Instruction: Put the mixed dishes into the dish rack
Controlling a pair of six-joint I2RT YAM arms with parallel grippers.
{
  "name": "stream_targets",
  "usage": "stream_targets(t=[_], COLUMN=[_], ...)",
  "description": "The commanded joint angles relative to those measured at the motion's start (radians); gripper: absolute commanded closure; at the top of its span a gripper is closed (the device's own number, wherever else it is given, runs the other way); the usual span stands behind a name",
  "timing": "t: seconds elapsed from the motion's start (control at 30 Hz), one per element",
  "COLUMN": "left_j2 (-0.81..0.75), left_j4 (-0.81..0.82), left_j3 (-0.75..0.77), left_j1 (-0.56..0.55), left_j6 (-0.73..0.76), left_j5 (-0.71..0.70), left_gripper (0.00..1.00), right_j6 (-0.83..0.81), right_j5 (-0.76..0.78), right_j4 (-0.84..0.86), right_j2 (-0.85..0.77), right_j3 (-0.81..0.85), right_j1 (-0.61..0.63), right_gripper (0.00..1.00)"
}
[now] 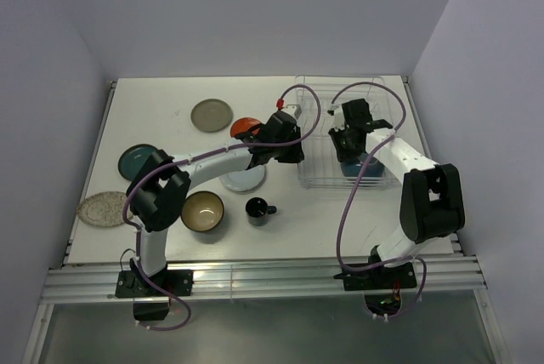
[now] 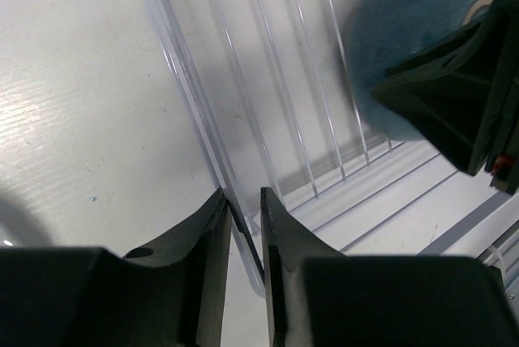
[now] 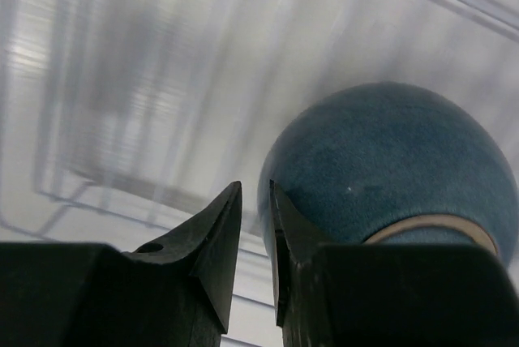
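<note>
Black fingers [image 2: 207, 242] of the left end effector [image 2: 242, 194] fill the foot of its wrist view. They stand close together, and the edge wire of the dish rack [image 2: 268, 79] runs into the narrow gap between them. I cannot tell whether they pinch that wire. The right end effector [image 3: 255, 189] is inside the rack, its jaws also nearly together. The teal-blue bowl [image 3: 389, 160] lies just beside one finger, its foot ring turned toward the wrist camera. Whether the bowl's rim is gripped cannot be told.

From above, the rack sits at the far right of the white worktop [image 1: 170, 92]. Left of it lie a grey-olive plate [image 1: 211, 115], an orange-red plate [image 1: 242, 126] partly under the left arm, a white plate [image 1: 242, 180], a teal dish [image 1: 136, 162], a speckled plate [image 1: 102, 208], an olive-brown bowl [image 1: 202, 211] and a black mug [image 1: 257, 209].
</note>
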Motion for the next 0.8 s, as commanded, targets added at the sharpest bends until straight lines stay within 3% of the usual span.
stream_targets(t=[0.0,0.37,0.47,0.63,0.73,0.77], left_j2=[0.001,0.002,-0.004,-0.021,-0.038,-0.042], left_j4=[0.022,0.042,0.050,0.059,0.056,0.054], left_j3=[0.016,0.009,0.007,0.009,0.018,0.022], left_j1=[-0.002,-0.001,-0.002,-0.001,0.001,0.002], left_j6=[0.020,0.025,0.026,0.035,0.039,0.040], left_j5=[-0.013,0.001,0.004,0.004,0.004,0.004], left_gripper=[0.75,0.75,0.74,0.70,0.62,0.55], right_j6=[-0.027,-0.059,-0.088,-0.165,-0.193,-0.200], right_j5=[0.117,0.154,0.091,-0.156,-0.269,-0.297], right_j4=[-0.033,-0.076,-0.090,-0.151,-0.176,-0.182], right_j2=[-0.039,-0.019,-0.037,-0.086,-0.127,-0.137], right_j3=[-0.019,0.003,0.004,0.033,0.068,0.090], right_j1=[-0.037,-0.081,-0.089,-0.092,-0.098,-0.100], right_gripper=[0.72,0.72,0.70,0.63,0.58,0.57])
